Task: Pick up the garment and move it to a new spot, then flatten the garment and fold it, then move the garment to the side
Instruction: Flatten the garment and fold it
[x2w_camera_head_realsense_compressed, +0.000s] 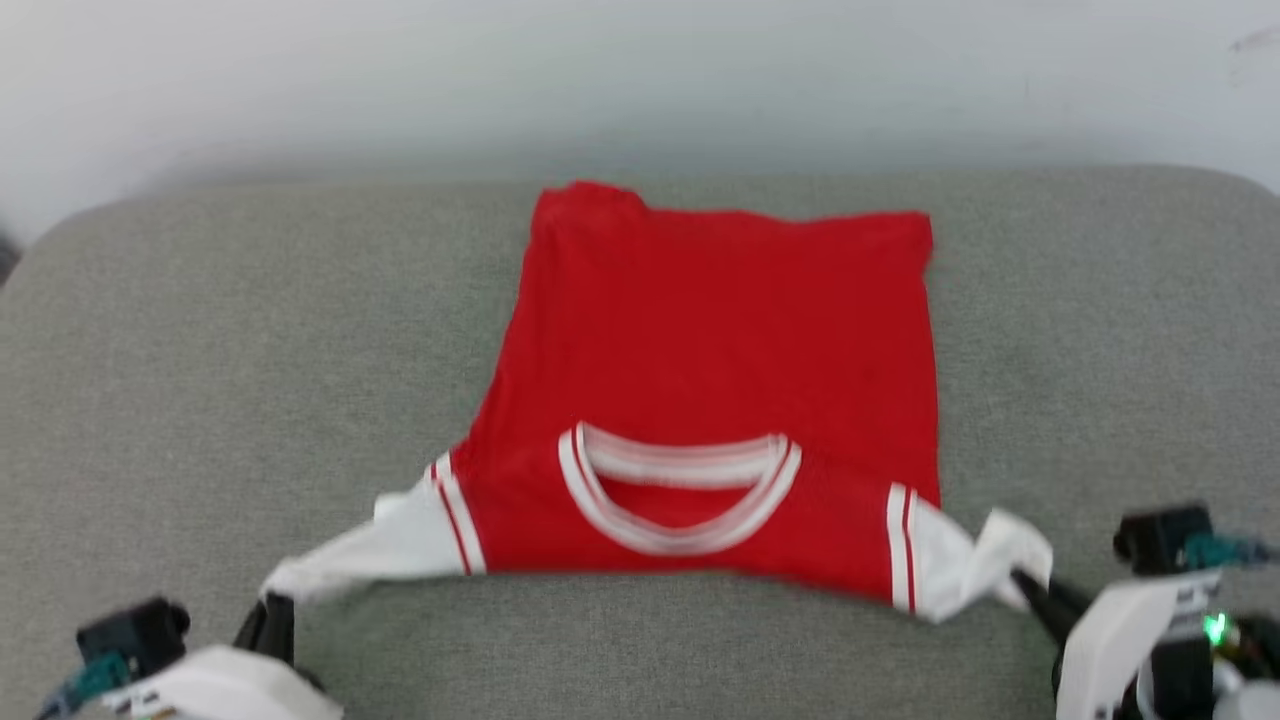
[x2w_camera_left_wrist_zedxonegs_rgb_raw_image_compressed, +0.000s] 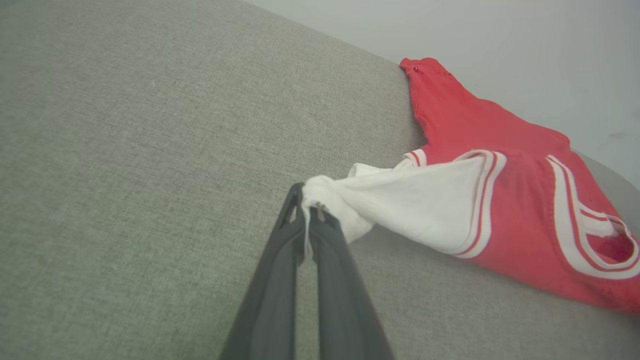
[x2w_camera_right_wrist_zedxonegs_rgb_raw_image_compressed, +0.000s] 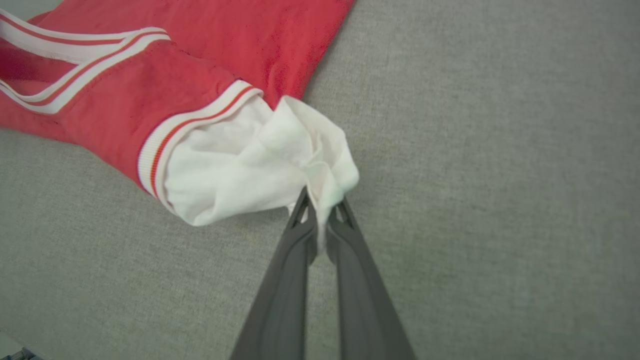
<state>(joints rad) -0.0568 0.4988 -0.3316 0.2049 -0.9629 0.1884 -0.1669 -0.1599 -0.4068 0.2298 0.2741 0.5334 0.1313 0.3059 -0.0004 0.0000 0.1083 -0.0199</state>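
The garment (x2w_camera_head_realsense_compressed: 720, 340) lies centred, hem near the far edge of the grey cushion (x2w_camera_head_realsense_compressed: 200, 350), each white sleeve tip pinched in the left gripper (x2w_camera_left_wrist_zedxonegs_rgb_raw_image_compressed: 306, 207) and right gripper (x2w_camera_right_wrist_zedxonegs_rgb_raw_image_compressed: 322, 202); uneven pulling could slip that thin fabric free.

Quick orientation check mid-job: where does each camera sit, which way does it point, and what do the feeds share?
Head view: on the head, looking forward and down at the garment spread on the grey cushion; left gripper lower left, right gripper lower right.
Left wrist view: on the left wrist, looking along its fingers at the pinched left sleeve.
Right wrist view: on the right wrist, looking along its fingers at the pinched right sleeve.
Shared: both wrist views show the striped collar.
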